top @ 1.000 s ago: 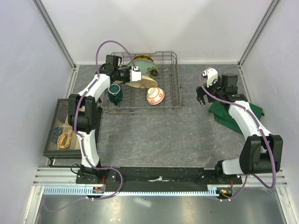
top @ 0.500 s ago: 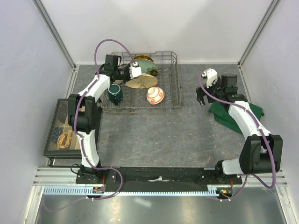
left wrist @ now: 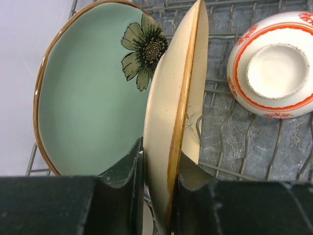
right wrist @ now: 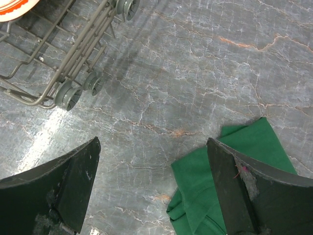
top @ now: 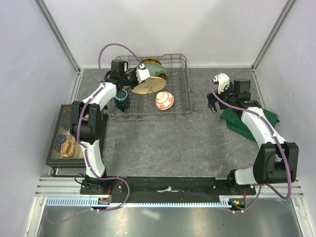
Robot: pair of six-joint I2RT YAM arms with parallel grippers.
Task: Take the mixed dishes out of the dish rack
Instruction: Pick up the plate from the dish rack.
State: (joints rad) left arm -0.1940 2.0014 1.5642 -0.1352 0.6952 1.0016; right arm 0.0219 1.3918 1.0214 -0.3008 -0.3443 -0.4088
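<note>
The grey wire dish rack (top: 183, 89) stands at the back of the table. My left gripper (left wrist: 157, 169) is shut on the rim of the cream floral plate (left wrist: 171, 112), which shows edge-on in the left wrist view and tilted in the top view (top: 148, 87). Behind it leans the pale-green flower plate (left wrist: 93, 93). A red-and-white bowl (top: 164, 100) lies upside down in the rack, and a dark green mug (top: 121, 98) sits at the rack's left end. My right gripper (right wrist: 151, 183) hangs open over bare table right of the rack.
A folded green cloth (top: 247, 121) lies under the right arm, its corner (right wrist: 230, 166) between the right fingers. A flat dark-framed tray (top: 63, 136) with small items sits at the left edge. Grey walls close in on three sides.
The left gripper has closed on the cream plate and turned slightly. The right arm has stayed put.
</note>
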